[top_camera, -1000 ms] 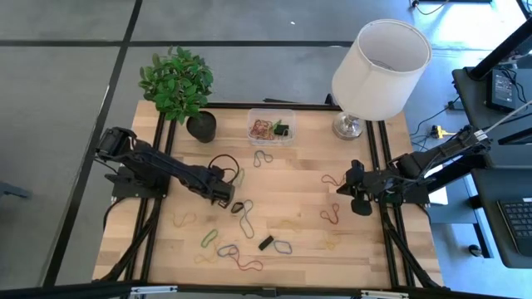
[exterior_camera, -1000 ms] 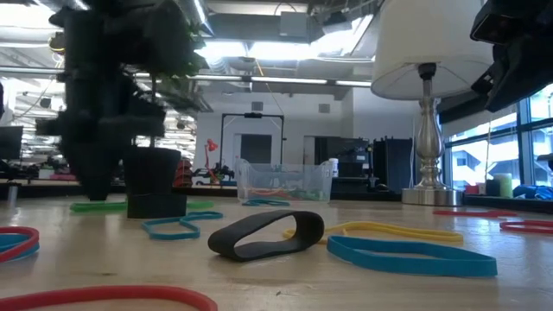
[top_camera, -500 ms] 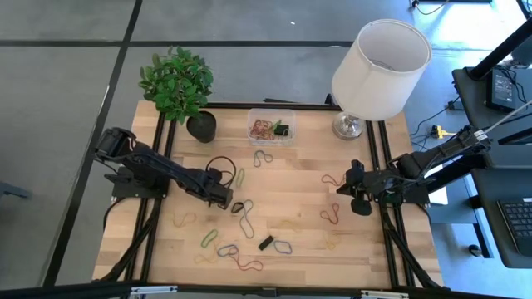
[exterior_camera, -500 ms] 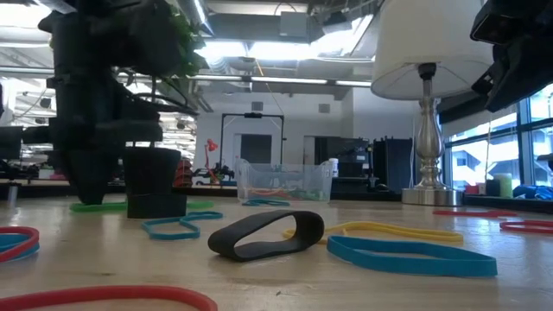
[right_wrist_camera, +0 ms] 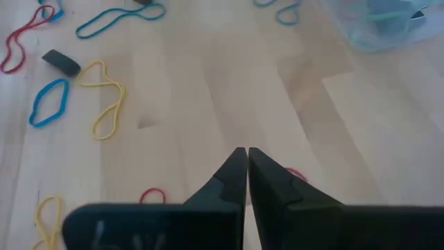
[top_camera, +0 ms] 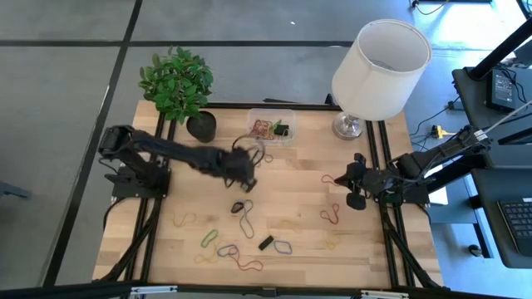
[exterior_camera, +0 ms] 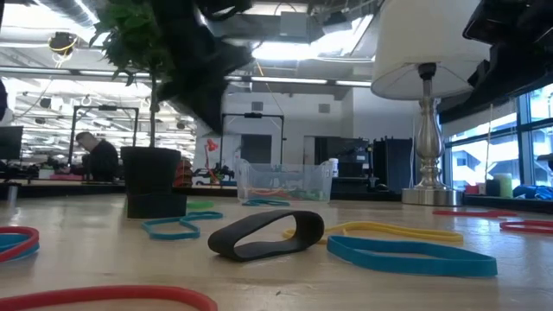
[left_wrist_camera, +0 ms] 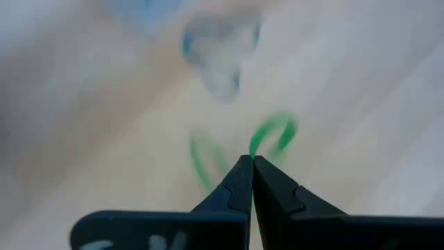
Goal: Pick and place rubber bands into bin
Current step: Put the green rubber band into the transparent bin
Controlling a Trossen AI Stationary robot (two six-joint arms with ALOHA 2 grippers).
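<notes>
I see thin floppy rubber bands point(top_camera: 247, 223) scattered on the pale wood-plank table point(top_camera: 299, 178), and more inside the clear, round-cornered bin point(top_camera: 271, 128) at the far edge between potted plant point(top_camera: 177, 83) and lamp point(top_camera: 378, 71). My left gripper point(left_wrist_camera: 251, 161) is raised near the bin, fingers pinching a green band point(left_wrist_camera: 272, 134). My right gripper point(right_wrist_camera: 247, 151) hovers pressed together, empty, at the right side.

Bin point(top_camera: 271, 127) between plant pot point(top_camera: 201, 126) and lamp point(top_camera: 350, 126).
</notes>
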